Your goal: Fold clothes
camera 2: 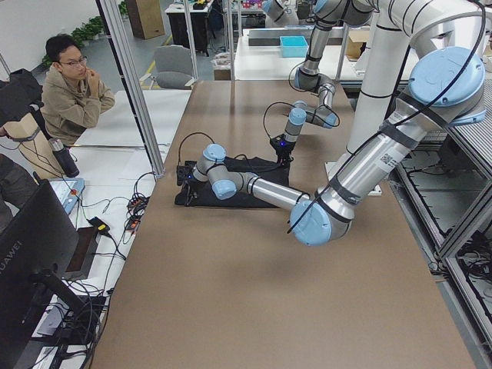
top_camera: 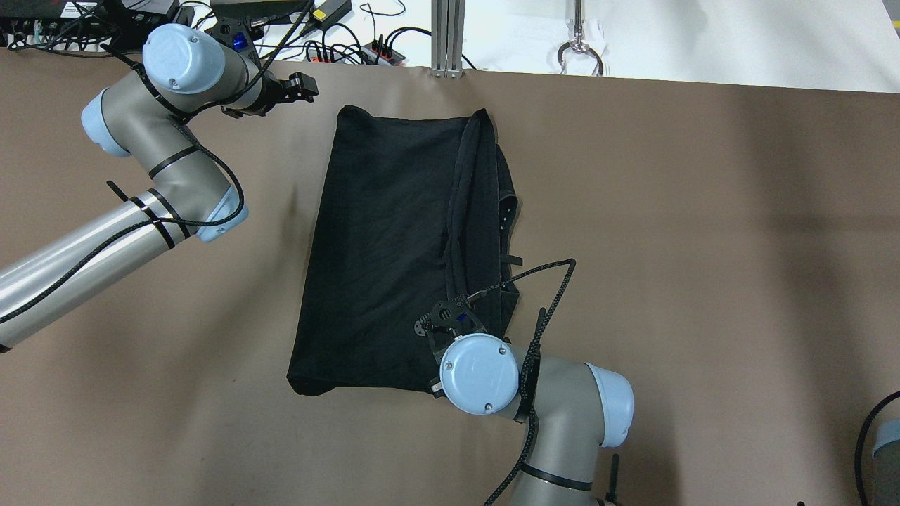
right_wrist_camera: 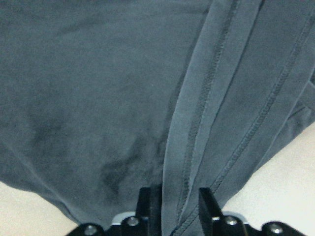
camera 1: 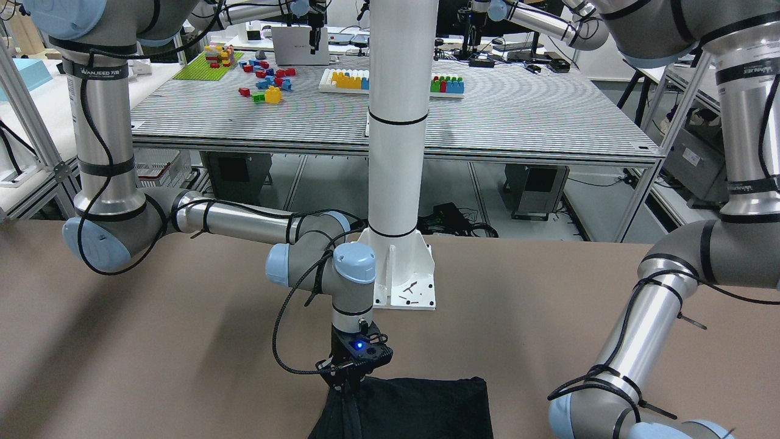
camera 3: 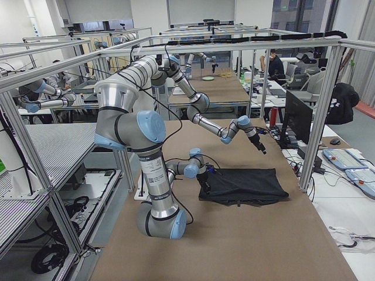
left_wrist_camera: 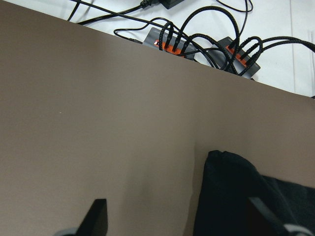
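The black garment (top_camera: pixel 380 246) lies flat in the middle of the brown table, with its right side folded over so a hemmed band runs along the fold. My right gripper (right_wrist_camera: pixel 174 206) is closing on that hemmed band near the garment's near edge. In the front-facing view it (camera 1: pixel 348 390) stands straight down on the cloth (camera 1: pixel 426 408). My left gripper (top_camera: pixel 302 86) is open and empty, raised over the table just left of the garment's far left corner (left_wrist_camera: pixel 231 167). Its two fingertips show wide apart in the left wrist view.
The white pole's base plate (camera 1: pixel 405 286) stands at the robot's side of the table. Power strips and cables (left_wrist_camera: pixel 197 44) lie just past the table's far edge. A seated person (camera 2: pixel 73 92) is beyond that edge. Bare brown table (top_camera: pixel 703 246) lies to the right.
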`<action>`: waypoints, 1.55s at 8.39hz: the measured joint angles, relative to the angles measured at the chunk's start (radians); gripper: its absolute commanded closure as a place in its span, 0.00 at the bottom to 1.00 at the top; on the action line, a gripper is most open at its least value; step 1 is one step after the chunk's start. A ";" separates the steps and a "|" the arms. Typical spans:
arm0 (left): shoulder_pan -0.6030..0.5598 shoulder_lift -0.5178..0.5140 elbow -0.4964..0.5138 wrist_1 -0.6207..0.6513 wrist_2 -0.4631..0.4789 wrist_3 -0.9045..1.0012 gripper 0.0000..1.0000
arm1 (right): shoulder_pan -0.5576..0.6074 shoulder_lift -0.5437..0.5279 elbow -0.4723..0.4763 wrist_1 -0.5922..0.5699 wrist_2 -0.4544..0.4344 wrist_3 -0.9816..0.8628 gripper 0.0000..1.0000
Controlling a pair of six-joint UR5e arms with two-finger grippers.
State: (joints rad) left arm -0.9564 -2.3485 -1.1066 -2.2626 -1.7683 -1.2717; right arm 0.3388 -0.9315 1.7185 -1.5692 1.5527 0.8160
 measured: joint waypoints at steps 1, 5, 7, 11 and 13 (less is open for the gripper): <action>0.000 0.000 0.000 0.000 0.000 -0.001 0.00 | 0.000 -0.002 0.000 0.001 -0.001 0.001 1.00; 0.005 -0.004 0.000 -0.001 0.000 -0.021 0.00 | 0.012 -0.047 0.050 -0.002 0.026 -0.015 1.00; 0.007 -0.009 -0.001 -0.002 0.000 -0.037 0.00 | -0.012 -0.179 0.201 -0.009 0.038 0.030 1.00; 0.005 0.000 -0.025 -0.001 0.002 -0.048 0.00 | -0.155 -0.342 0.353 -0.010 -0.031 0.295 0.34; 0.005 0.002 -0.029 0.000 0.003 -0.061 0.00 | -0.163 -0.409 0.413 -0.009 -0.038 0.324 0.05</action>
State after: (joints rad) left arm -0.9510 -2.3464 -1.1354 -2.2629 -1.7657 -1.3332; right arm 0.1762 -1.3409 2.1319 -1.5784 1.5144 1.1401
